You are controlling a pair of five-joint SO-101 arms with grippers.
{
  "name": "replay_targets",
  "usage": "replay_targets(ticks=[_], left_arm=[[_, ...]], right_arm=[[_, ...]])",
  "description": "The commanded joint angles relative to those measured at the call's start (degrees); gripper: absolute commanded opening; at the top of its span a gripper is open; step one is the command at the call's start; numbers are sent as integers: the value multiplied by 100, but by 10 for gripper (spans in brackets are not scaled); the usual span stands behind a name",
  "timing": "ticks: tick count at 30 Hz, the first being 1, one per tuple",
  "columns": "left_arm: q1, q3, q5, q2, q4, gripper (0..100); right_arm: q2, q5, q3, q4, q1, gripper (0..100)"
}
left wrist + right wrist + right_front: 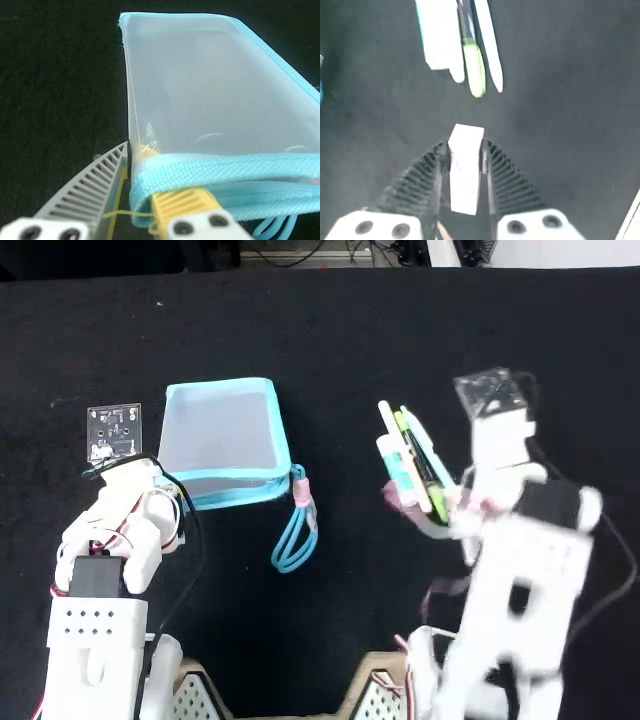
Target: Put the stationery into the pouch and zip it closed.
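Now left jaws tight on mesh pouch [210,90] rim, right jaws around blocky white eraser [465,172].

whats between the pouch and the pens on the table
In the high view, a blue loop attached to the pouch; past it the black table is bare up to the pens.

Counted on the table [330,340]: one blue-edged mesh pouch [220,435]; three pens [412,455], grouped; one small clear square plate [114,430].
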Motion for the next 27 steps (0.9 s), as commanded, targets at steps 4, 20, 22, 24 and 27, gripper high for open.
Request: replay_targets(ticks=[4, 20, 22, 24, 27], left_arm=[[-4, -31, 44, -9, -53, 30], [-4, -22, 35, -9, -53, 30], [-4, -22, 35, -9, -53, 30], [-4, -40, 35, -9, -44, 30], [-4, -57, 35, -9, -44, 30]], right_arm=[[-2642, -1846, -48, -246, -2374, 11], [-4127, -2338, 1701, -3279, -5442, 15], [-4242, -2338, 2018, -3631, -5547, 15], [-4338, -2330, 2325, -3912, -5626, 15], [-4488, -2330, 2809, -4404, -5626, 14]])
